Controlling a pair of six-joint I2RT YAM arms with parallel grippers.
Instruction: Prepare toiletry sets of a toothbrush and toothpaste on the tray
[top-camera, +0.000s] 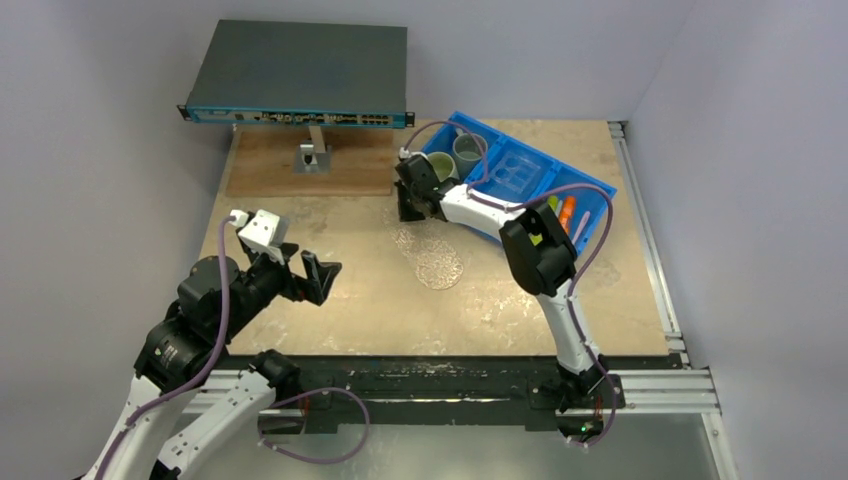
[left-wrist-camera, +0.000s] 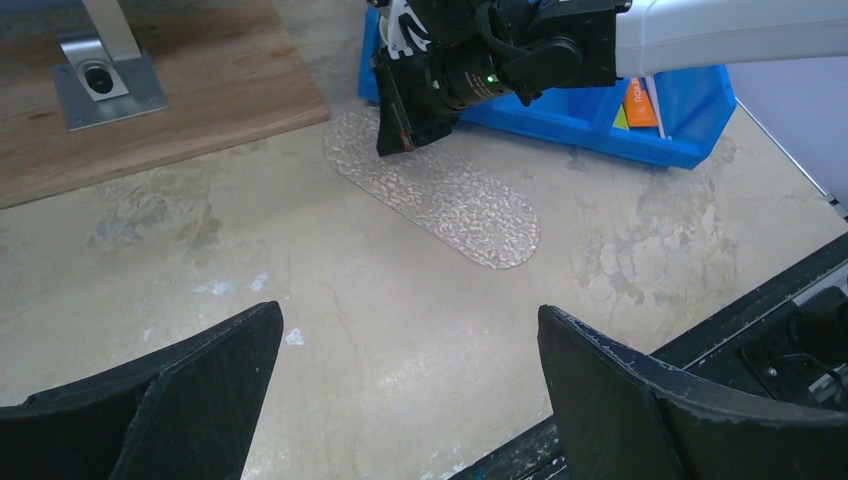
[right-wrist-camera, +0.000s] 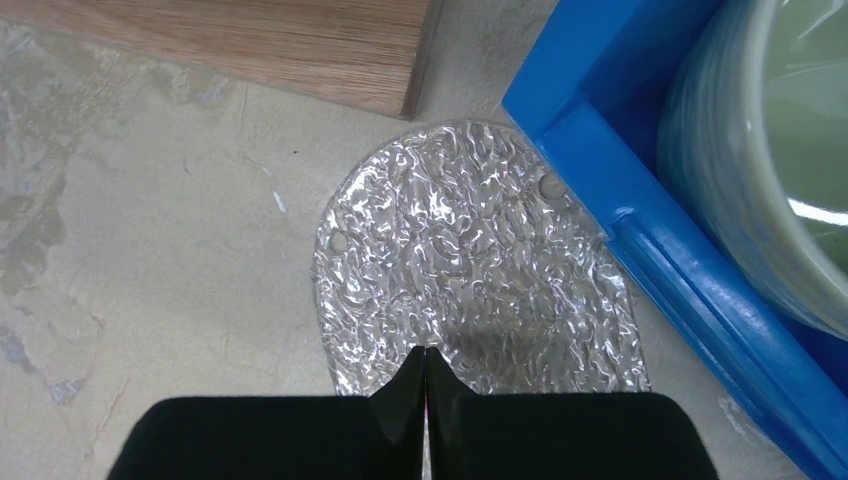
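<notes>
The clear pebbled tray (top-camera: 436, 262) lies flat on the table beside the blue bin; it also shows in the left wrist view (left-wrist-camera: 450, 195) and the right wrist view (right-wrist-camera: 470, 250). My right gripper (top-camera: 409, 212) (left-wrist-camera: 392, 142) (right-wrist-camera: 426, 352) is shut, its tips low over the tray's far end; nothing shows between them. My left gripper (top-camera: 312, 276) (left-wrist-camera: 410, 330) is open and empty, above bare table to the left of the tray. The orange tube (top-camera: 567, 211) (left-wrist-camera: 637, 100), a green tube (top-camera: 551, 207) and pale toothbrushes (top-camera: 582, 228) lie in the bin's right compartment.
The blue three-compartment bin (top-camera: 596, 190) (right-wrist-camera: 640, 230) holds a grey mug (top-camera: 467, 152) and a pale-green mug (top-camera: 441, 165) (right-wrist-camera: 770, 150) at its left end. A wooden board (top-camera: 290, 165) with a stand and a network switch (top-camera: 300, 75) sits at the back left.
</notes>
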